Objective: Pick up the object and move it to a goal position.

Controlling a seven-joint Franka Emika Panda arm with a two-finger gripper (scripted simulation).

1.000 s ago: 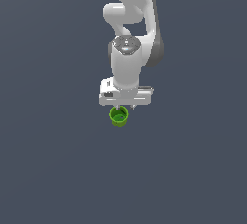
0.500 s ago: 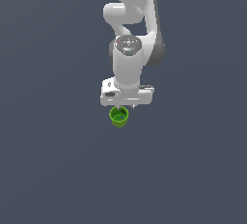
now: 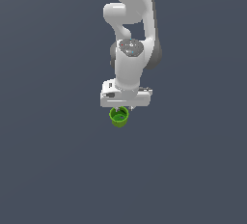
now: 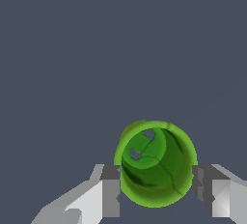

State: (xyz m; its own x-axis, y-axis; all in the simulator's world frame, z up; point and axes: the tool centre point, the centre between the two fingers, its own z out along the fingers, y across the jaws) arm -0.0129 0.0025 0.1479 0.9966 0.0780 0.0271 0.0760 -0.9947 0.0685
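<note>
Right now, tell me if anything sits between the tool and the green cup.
Nothing visible does. The tool straddles the green cup, one finger on each side of its wall, with no other object in either view.

The cup (image 3: 119, 116) is small and bright green, with a thick rim and a darker green inside. It stands upright, mouth up, on the grey floor.

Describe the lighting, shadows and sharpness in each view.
Exterior view: flat, even light, no cast shadow on the grey ground, soft shading on the white arm; the cup is small and slightly jagged-edged. Wrist view: the cup is sharp, its inside darker with mottled patches; the fingers show blocky, pixelated edges; no glare or blur.
</note>
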